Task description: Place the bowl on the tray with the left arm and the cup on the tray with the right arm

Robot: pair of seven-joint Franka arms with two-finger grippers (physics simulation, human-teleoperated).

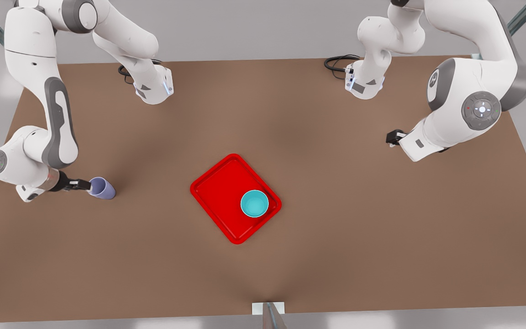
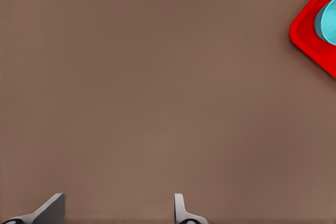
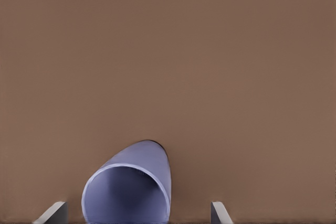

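My right fingers stand parted on either side of the cup, not yet clamped as far as I can judge, since the view from my wrist cuts off where pad would meet wall. In the front view that gripper sits at the cup's rim on the front view's left, on the bench, well apart from the tray. To do this well, I should close evenly on the wall, lift straight, then carry to the tray's bare half (the bowl already sits in the other corner). My left fingers hang released and empty over bare bench, waiting near the front view's right.
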